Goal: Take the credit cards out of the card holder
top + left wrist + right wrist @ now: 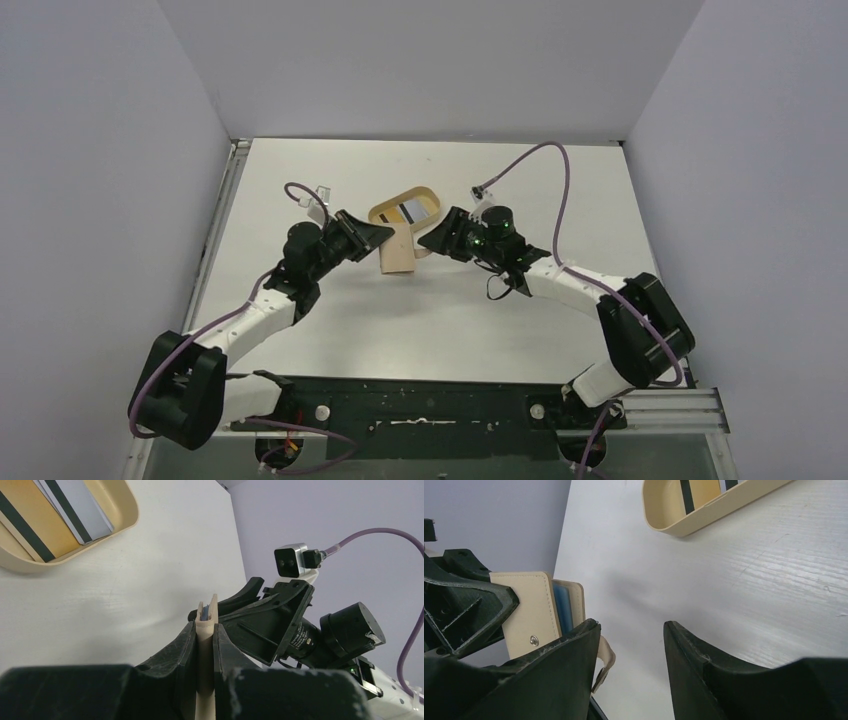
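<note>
The tan card holder point(399, 253) stands on edge above the table, between the two grippers. My left gripper point(204, 630) is shut on its folded edge point(205, 645); a blue layer point(205, 611) shows between its tan flaps. In the right wrist view the holder point(526, 615) shows its snap stud, blue inside point(561, 607) and loose snap tab point(605, 665). My right gripper point(630, 625) is open and empty, its left finger beside the holder's open edge. Credit cards point(75, 510) with black stripes lie in the oval tray point(107, 532).
The oval tan tray point(392, 208) sits just behind the grippers, with striped cards point(418, 209) in it; its rim also shows in the right wrist view point(674, 527). White walls enclose the table on three sides. The arms' cables arch above them.
</note>
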Available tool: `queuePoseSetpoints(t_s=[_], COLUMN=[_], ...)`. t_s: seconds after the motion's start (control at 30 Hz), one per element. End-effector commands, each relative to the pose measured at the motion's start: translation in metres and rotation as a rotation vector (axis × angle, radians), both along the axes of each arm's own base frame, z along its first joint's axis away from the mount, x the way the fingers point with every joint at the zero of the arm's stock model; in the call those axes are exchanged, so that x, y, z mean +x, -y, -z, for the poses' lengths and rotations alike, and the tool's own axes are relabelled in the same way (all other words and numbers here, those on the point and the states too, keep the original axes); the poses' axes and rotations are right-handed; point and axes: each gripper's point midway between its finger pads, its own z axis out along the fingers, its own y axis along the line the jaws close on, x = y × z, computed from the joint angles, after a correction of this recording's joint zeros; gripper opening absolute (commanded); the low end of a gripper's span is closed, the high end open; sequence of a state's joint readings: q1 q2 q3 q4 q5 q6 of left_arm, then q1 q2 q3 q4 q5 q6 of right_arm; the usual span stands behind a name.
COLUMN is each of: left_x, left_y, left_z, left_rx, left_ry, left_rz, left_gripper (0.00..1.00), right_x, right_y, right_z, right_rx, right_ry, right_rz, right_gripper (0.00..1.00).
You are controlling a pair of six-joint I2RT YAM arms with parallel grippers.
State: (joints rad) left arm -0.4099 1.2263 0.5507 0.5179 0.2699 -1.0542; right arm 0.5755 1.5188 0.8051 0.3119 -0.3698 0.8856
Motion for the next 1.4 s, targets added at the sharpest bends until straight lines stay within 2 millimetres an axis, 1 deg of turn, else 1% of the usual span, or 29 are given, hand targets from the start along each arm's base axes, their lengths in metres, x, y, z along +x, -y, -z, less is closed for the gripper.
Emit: queuePoseSetpoints(t_s=[0.0,0.1,0.17,0.3,0.43,0.6,0.67,0.83,0.93,1.07,1.2,1.27,1.3,1.33,1.37], left_x=[0.006,0.008,0.011,0.015,0.017,0.02,0.022,0.026,0.027,0.028,0.028,0.028,0.027,0.027,0.027], left_y=[0.003,0.005,0.006,0.01,0.01,0.005,0.003,-0.001,0.001,0.006,0.013,0.016,0.017,0.018,0.019], left_z=[-0.032,-0.034,-0.037,-0.04,-0.038,-0.033,-0.032,-0.026,-0.025,-0.024,-0.026,-0.024,-0.024,-0.023,-0.021], left_rx=[-0.061,-0.072,-0.083,-0.108,-0.129,-0.174,-0.188,-0.215,-0.241,-0.292,-0.323,-0.316,-0.311,-0.303,-0.297], left_ry=[0.108,0.112,0.116,0.119,0.113,0.095,0.088,0.068,0.061,0.054,0.062,0.061,0.064,0.062,0.058], left_rz=[-0.002,0.002,0.01,0.019,0.018,0.005,0.0,-0.012,-0.001,0.026,0.059,0.069,0.074,0.078,0.084], left_gripper=[0.0,0.0,0.0,0.0,0.0,0.0,0.0,0.0,0.0,0.0,0.0,0.0,0.0,0.0,0.0], right_x=[0.006,0.002,0.0,-0.001,-0.004,-0.009,-0.011,-0.018,-0.019,-0.017,-0.016,-0.016,-0.016,-0.016,-0.016], right_y=[-0.02,-0.029,-0.033,-0.037,-0.04,-0.04,-0.041,-0.042,-0.046,-0.053,-0.058,-0.059,-0.06,-0.06,-0.06], right_z=[-0.029,-0.029,-0.029,-0.033,-0.042,-0.052,-0.059,-0.074,-0.08,-0.083,-0.084,-0.085,-0.086,-0.085,-0.085], right_rx=[0.102,0.119,0.131,0.168,0.206,0.263,0.303,0.396,0.439,0.476,0.486,0.486,0.484,0.48,0.475], right_ry=[0.082,0.081,0.081,0.094,0.126,0.162,0.189,0.235,0.238,0.231,0.225,0.222,0.222,0.218,0.217], right_rz=[-0.035,-0.067,-0.078,-0.094,-0.119,-0.131,-0.139,-0.16,-0.185,-0.205,-0.221,-0.227,-0.227,-0.229,-0.23], right_gripper=[0.49,0.43,0.42,0.41,0.41,0.4,0.4,0.42,0.42,0.39,0.3,0.18,0.05,0.0,0.0])
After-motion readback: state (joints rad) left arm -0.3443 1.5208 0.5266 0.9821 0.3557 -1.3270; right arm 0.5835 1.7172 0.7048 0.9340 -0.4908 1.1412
